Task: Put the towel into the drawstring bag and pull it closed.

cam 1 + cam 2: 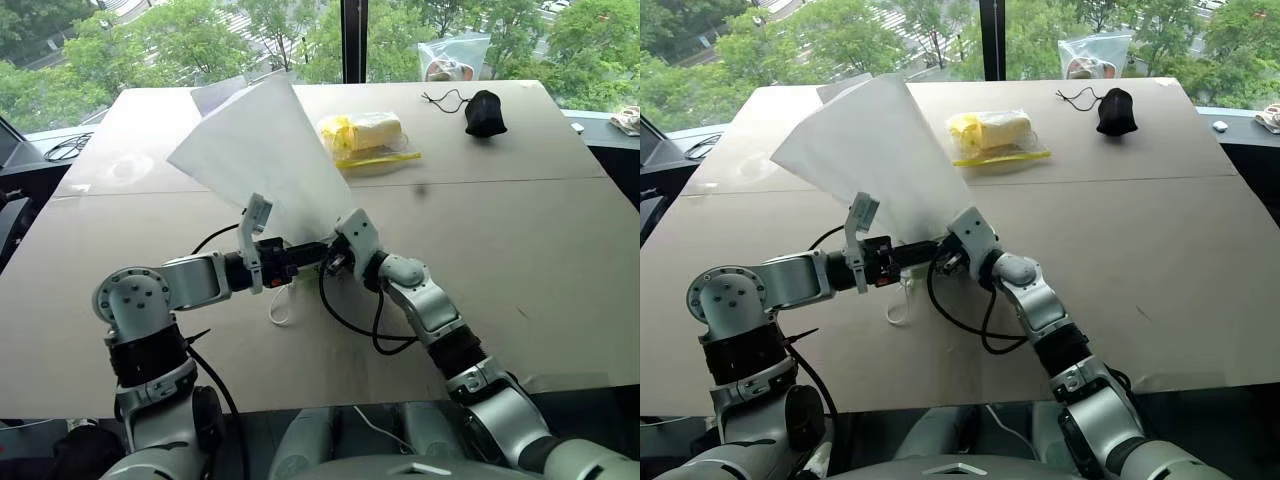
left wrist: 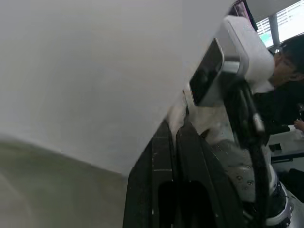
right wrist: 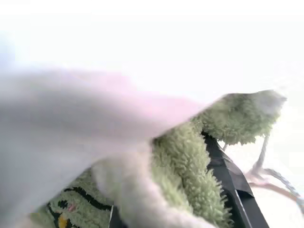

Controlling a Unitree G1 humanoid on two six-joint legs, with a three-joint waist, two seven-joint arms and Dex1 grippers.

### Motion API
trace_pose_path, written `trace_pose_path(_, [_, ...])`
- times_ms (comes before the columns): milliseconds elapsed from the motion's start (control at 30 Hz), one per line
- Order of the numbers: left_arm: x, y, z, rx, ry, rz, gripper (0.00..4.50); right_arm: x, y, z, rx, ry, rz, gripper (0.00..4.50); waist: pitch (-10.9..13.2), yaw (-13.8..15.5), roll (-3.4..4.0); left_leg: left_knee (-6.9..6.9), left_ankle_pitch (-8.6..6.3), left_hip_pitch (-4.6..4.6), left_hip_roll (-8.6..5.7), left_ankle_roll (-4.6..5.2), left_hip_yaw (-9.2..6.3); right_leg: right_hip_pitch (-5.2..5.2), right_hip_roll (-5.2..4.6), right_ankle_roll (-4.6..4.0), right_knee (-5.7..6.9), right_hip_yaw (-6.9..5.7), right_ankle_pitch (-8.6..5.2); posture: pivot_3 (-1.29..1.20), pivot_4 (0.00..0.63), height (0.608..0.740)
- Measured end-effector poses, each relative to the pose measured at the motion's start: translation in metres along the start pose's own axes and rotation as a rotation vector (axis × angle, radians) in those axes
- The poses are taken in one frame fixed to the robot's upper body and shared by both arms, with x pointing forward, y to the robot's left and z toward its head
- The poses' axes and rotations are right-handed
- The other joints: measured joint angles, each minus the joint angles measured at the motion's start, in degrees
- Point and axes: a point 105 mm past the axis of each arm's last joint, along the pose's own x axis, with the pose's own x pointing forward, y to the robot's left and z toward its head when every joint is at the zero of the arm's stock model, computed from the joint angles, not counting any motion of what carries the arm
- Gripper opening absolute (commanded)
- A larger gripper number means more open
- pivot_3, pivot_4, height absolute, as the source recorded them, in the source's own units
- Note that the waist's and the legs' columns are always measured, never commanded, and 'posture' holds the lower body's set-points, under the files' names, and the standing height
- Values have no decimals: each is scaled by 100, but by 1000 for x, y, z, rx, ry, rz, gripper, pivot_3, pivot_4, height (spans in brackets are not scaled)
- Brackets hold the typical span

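Right wrist: towel (image 3: 190, 156) in end effector (image 3: 190, 209)

The drawstring bag (image 1: 262, 150) is at both tools' tips at centre frame. In the right wrist view, blurred white fabric covers the towel (image 3: 190, 156), its lettering probably cut off at the bottom edge.

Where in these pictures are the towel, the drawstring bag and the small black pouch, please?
towel (image 3: 190, 156): right wrist view, on its green terry pile.
drawstring bag (image 1: 262, 150): left eye view, middle of its white fabric.
small black pouch (image 1: 485, 112): left eye view, its body.
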Motion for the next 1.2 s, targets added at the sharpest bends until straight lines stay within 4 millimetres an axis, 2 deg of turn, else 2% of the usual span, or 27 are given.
trace_pose_path(67, [-5, 2, -3, -1, 6, 12, 0, -6, -8, 7, 210, -39, -3, 102, 2, 36, 2, 0, 0, -1, -1, 0, 0, -1, -2, 0, -2, 0, 0, 0, 150, 740])
trace_pose_path(167, [-12, 7, -3, -7, -3, 39, 0, -19, -23, 17, 428, -97, -20, 102, 3, 82, 4, -4, 0, -1, -2, 0, -2, -4, -1, 0, 0, 0, 0, 0, 150, 740])
trace_pose_path(333, [-17, 10, 8, 9, -64, 51, 0, -24, -28, 15, 563, -83, -30, 101, 3, 82, 5, -16, 0, -1, 0, 0, 6, -18, 1, -1, 4, 7, 0, 0, 150, 740])
trace_pose_path(467, [-14, 9, 9, 5, -68, 45, 0, -22, -22, 11, 531, -27, -29, 100, 3, 82, 5, -15, 0, -12, -1, 0, 9, -23, -2, -1, 0, 7, 0, 0, 150, 740])
trace_pose_path(633, [13, -8, -8, 46, 7, -20, 0, -15, -15, 10, 490, 28, -37, 100, 3, 100, 5, -13, 0, -17, -1, 0, 9, -26, -1, 0, 0, 10, 0, 0, 150, 740])
trace_pose_path(700, [19, -11, -11, 54, 17, -33, 0, -4, 4, 11, 213, 103, -3, 99, 3, 16, 6, -16, 0, -18, 0, 0, 17, -39, 1, 0, 9, 15, 0, 0, 150, 740])
trace_pose_path(733, [19, -9, -14, 47, 27, -29, 0, -2, 8, 18, 67, 86, 14, 99, 3, -1, 6, -18, 0, -19, 0, 0, 17, -40, 1, 0, 9, 14, 0, 0, 150, 740])
trace_pose_path(833, [16, -7, -16, 50, 43, -24, 0, 0, 15, 22, -45, 44, 54, 97, 2, -30, 5, -17, 0, -20, 1, 0, 15, -39, 2, 0, 7, 13, 0, 0, 150, 740])
trace_pose_path(900, [14, -7, -16, 51, 38, -25, 0, 1, 24, 20, -30, 29, 104, 96, 2, -30, 4, -17, 0, -20, 1, 0, 16, -38, 2, 0, 5, 12, 0, 0, 150, 740])
trace_pose_path(1000, [2, -1, -21, 57, 58, -7, 0, 1, 27, 13, 142, 26, 137, 96, 3, -34, 6, -20, 0, -20, 2, 0, 15, -39, 2, -1, 6, 14, 0, 0, 150, 740])
trace_pose_path(1033, [-2, 1, -23, 66, 65, 5, 0, 0, 25, 12, 182, 29, 136, 1164, 3, -21, 7, -19, 0, -20, 2, 0, 14, -38, 2, -1, 5, 13, 0, 0, 150, 740])
trace_pose_path(1100, [-7, 4, -24, 81, 73, 17, 0, -4, 19, 9, 208, 44, 124, 1927, 4, 13, 7, -18, 0, -20, 2, 0, 14, -37, 1, -1, 3, 11, 0, 0, 150, 740])
trace_pose_path(1200, [-17, 8, -15, 135, 64, 43, 0, -19, 2, -4, 99, 117, 61, 3428, 5, 87, 9, -19, 0, -21, -1, 0, 13, -37, -1, -1, -1, 10, 0, 0, 150, 740])
